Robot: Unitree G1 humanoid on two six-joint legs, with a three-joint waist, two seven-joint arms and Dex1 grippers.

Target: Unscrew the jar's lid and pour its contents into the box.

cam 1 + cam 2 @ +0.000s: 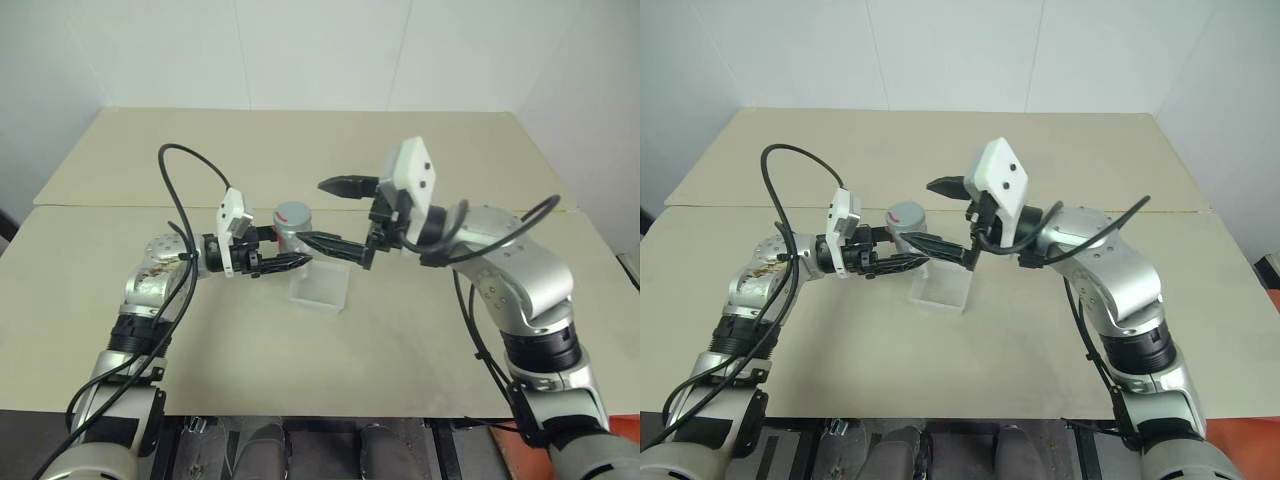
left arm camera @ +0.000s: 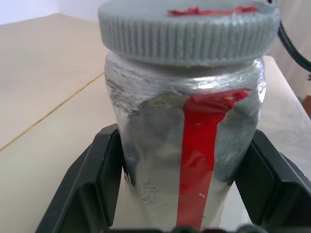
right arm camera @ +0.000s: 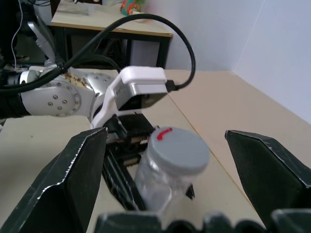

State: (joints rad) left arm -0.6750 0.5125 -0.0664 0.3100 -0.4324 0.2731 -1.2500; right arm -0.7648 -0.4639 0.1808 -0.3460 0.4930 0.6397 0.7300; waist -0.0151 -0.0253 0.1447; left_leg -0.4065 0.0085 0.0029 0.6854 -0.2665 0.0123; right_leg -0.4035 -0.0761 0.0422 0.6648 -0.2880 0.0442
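Jar held above the box, lid on.
Left gripper (image 1: 283, 250) clamps the jar (image 1: 292, 227); right gripper (image 1: 338, 214) gapes wide beside the lid (image 3: 178, 150), touching nothing.

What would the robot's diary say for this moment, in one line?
left gripper: shut on jar | lid: on | right gripper: open at lid | box: on table

Bright, even light; soft shadows

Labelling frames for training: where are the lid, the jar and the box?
lid (image 3: 178, 149), right wrist view, flat top.
jar (image 2: 160, 145), left wrist view, silvery side wall.
box (image 1: 322, 291), left eye view, front wall.
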